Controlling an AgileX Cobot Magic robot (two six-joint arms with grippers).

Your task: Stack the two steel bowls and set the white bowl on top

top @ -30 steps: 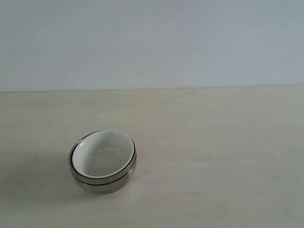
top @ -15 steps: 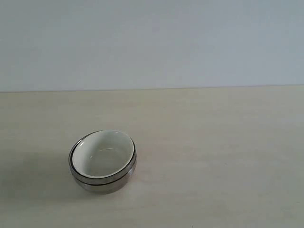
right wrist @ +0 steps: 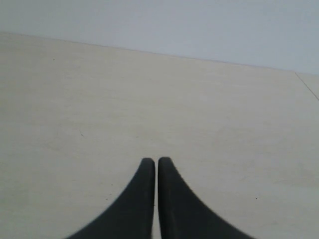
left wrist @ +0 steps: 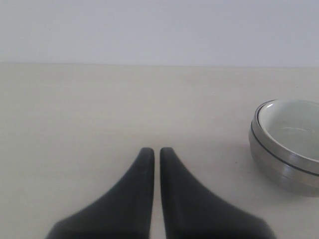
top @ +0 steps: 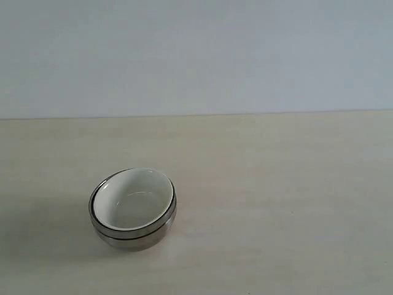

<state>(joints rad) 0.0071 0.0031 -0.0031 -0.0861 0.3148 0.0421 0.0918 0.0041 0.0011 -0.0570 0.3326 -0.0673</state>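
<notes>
The white bowl (top: 132, 198) sits nested inside the two stacked steel bowls (top: 135, 234) on the left of the table in the exterior view. The white inside and the steel rims and outer wall show. The left wrist view has the same stack, white bowl (left wrist: 294, 129) within the steel bowls (left wrist: 279, 167), off to one side of my left gripper (left wrist: 153, 150), which is shut on nothing and well apart from it. My right gripper (right wrist: 151, 160) is shut over bare table, with no bowl in its view. Neither gripper appears in the exterior view.
A pale wooden table (top: 276, 184) runs back to a plain light wall (top: 196, 55). The table's far edge line shows in the right wrist view.
</notes>
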